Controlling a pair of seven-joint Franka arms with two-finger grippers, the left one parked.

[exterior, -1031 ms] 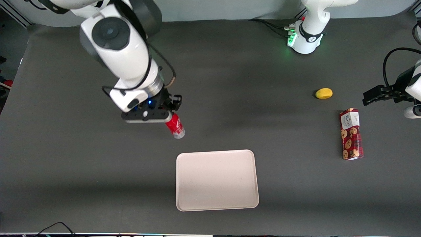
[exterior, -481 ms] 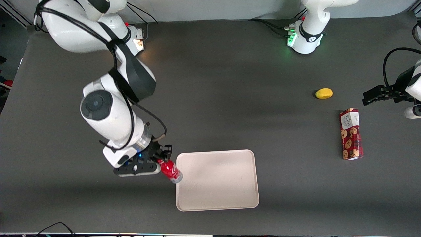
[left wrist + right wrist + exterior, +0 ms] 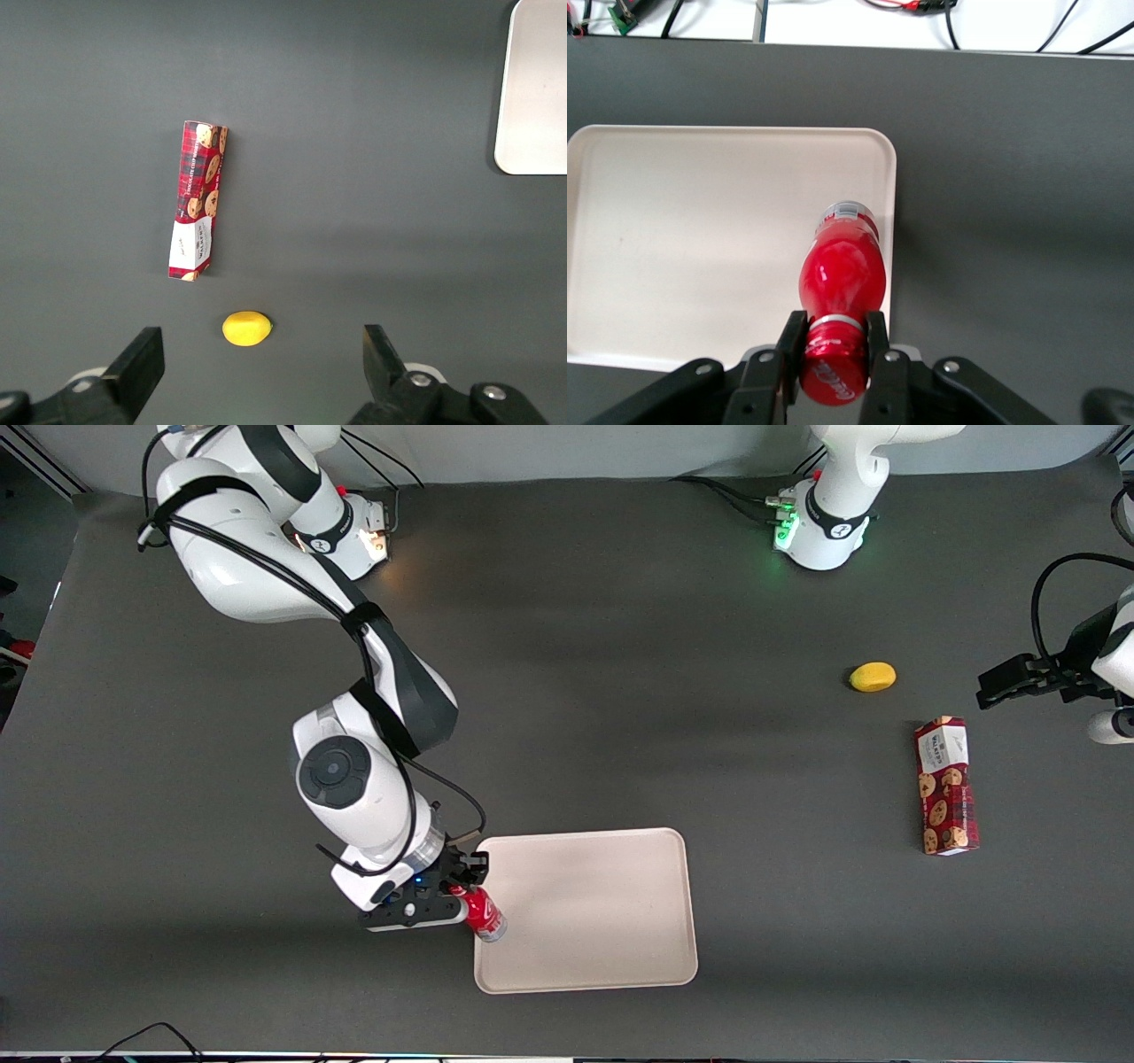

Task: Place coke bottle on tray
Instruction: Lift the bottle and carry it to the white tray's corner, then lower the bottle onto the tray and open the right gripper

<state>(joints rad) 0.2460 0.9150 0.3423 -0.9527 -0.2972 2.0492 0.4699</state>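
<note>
The gripper point(image 3: 458, 901) hangs at the tray's edge toward the working arm's end of the table, its two fingers point(image 3: 792, 336) closed against the red cap of the coke bottle point(image 3: 485, 919). The fingertips show on both sides of the bottle in the wrist view, and the gripper body is cut off at the frame edge.

The tray point(image 3: 602, 921), pale cream-pink with a low rim, lies flat on the dark table point(image 3: 620, 691); the left wrist view catches only one rounded corner of it point(image 3: 532, 97).

The cookie box point(image 3: 945, 786) lies on its side toward the parked arm's end, its print too small to read.

The bottle's silvery base hangs over the tray's rim strip; whether it touches cannot be told.

A small yellow lemon-like fruit point(image 3: 873, 677) sits near the box, farther from the front camera.
</note>
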